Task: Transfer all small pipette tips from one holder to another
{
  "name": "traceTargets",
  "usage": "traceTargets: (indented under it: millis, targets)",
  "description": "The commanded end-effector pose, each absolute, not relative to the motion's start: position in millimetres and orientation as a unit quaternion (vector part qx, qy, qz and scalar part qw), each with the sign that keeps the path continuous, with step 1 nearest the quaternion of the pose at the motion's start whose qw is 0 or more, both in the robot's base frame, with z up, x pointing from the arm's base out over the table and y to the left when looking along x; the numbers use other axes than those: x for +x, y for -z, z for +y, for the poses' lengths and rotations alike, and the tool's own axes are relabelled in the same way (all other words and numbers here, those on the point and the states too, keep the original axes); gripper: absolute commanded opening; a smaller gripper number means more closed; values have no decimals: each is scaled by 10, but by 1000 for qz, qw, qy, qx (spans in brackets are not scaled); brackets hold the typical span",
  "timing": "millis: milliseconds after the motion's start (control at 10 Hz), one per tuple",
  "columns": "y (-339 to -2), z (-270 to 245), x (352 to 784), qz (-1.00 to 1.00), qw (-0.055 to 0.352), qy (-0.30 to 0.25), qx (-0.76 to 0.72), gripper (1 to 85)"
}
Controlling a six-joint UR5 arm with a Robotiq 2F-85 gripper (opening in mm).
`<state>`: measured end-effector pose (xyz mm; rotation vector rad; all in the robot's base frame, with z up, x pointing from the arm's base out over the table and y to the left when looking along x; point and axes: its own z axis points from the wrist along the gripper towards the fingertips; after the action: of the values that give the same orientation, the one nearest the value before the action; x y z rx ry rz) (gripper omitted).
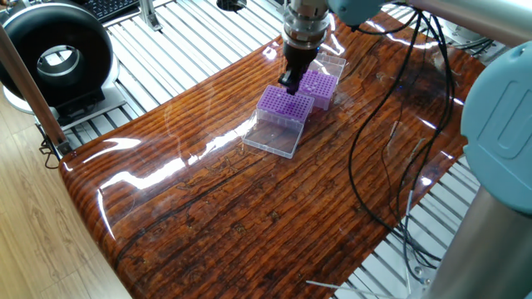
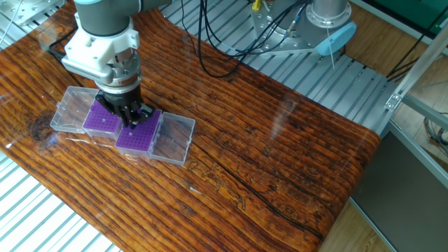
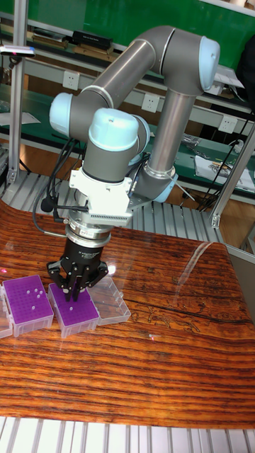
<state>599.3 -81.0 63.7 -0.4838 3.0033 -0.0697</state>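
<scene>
Two purple holders sit side by side on the wooden table, each in a clear box with its lid folded flat. In the tall fixed view the left holder carries a few white pipette tips, and the right holder lies under my gripper. The fingers are pinched together, pointing straight down just above that holder's far-left holes, with a thin pipette tip between them. The same gripper hangs over the right holder, beside the left holder. From the opposite side the gripper is above the nearer holder, with the farther holder behind it.
The open clear lids lie flat at the outer sides of the boxes. Black cables trail over the table's right part. A black ring-shaped device stands on the slatted metal bench beyond the table's edge.
</scene>
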Motion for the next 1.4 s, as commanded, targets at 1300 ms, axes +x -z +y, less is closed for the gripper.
traceTargets:
  millis: [1300]
  targets:
    - [-678,-865,6097,991,63,28,-115,140]
